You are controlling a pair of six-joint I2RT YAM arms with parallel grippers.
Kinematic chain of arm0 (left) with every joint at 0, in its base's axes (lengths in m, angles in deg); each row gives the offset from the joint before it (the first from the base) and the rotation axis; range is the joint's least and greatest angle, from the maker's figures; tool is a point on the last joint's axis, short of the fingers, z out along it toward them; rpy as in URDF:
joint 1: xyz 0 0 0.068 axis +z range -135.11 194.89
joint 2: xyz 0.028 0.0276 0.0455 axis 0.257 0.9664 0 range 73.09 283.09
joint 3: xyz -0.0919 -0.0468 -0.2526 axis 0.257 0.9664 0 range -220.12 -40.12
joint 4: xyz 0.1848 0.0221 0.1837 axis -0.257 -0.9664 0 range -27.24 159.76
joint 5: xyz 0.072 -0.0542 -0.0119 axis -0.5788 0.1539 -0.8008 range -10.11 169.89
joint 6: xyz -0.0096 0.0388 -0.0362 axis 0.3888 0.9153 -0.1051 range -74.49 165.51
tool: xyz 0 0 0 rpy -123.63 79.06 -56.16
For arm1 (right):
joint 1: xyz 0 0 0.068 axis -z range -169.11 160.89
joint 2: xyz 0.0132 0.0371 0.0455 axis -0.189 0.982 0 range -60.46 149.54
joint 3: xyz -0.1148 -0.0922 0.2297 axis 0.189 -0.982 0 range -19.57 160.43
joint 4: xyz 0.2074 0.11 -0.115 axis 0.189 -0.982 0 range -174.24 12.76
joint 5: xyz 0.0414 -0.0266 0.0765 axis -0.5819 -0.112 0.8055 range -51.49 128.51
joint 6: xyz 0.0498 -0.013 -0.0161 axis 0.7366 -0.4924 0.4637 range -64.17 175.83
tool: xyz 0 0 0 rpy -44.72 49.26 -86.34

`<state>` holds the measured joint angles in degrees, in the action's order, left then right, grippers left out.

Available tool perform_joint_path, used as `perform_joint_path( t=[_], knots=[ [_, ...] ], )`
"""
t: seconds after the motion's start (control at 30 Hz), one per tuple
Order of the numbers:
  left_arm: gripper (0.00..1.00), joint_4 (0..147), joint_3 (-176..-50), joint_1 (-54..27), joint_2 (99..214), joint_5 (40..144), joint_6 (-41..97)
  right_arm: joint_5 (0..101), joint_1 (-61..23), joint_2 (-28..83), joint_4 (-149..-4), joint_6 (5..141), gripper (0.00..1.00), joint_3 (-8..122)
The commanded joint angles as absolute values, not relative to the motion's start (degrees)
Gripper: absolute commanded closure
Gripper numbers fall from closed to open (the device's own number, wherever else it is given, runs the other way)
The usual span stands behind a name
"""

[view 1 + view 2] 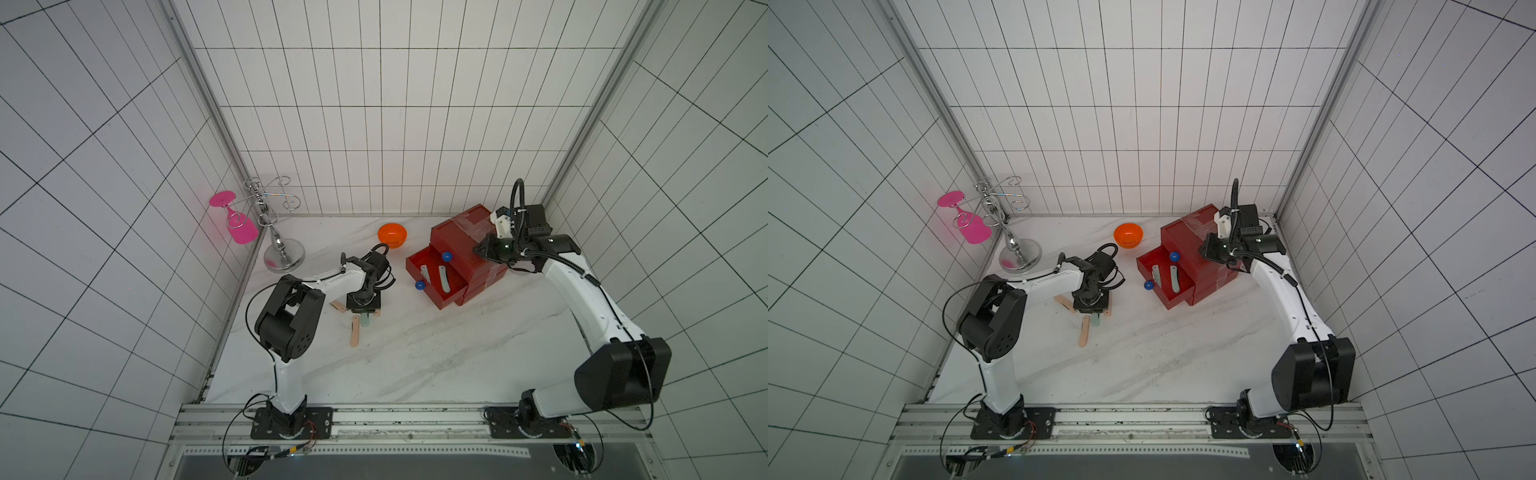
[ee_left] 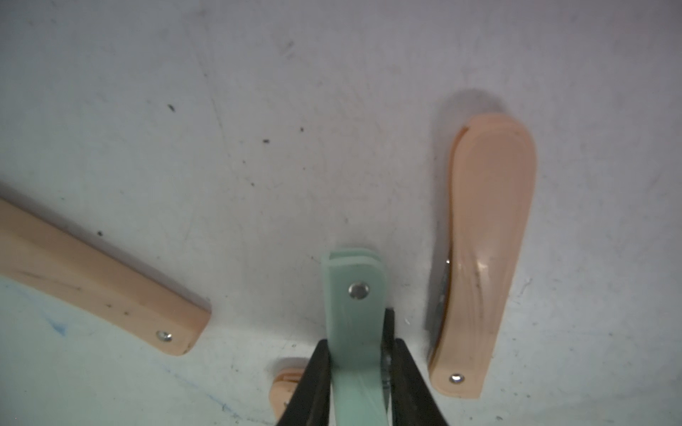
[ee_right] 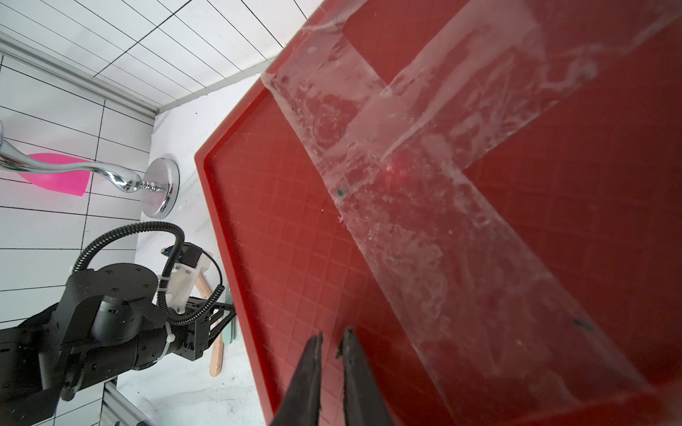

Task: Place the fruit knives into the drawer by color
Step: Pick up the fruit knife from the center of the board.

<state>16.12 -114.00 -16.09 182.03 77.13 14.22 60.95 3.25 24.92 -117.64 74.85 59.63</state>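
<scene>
Both top views: the red chest of drawers stands just right of centre, toward the back of the bench. One drawer is pulled out, with two pale knives lying inside. The left tool is low among loose knives, left of centre. Left wrist: its fingers are clamped on a mint knife, and peach knives lie flat on either side. Right wrist: the right tool is over the chest's taped top, fingers almost together, gripping nothing.
</scene>
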Motion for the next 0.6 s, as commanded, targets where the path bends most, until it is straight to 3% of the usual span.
perform_joint_path(
  t=[0.0,0.57],
  knots=[
    [0.75,15.02,-117.2,-16.14,179.15,78.09,13.5,57.21,2.48,30.16,-133.62,74.64,0.85,53.58],
    [0.75,13.99,-129.27,-17.76,176.47,85.83,11.88,57.41,2.53,30.33,-133.53,74.81,0.85,53.64]
  ],
)
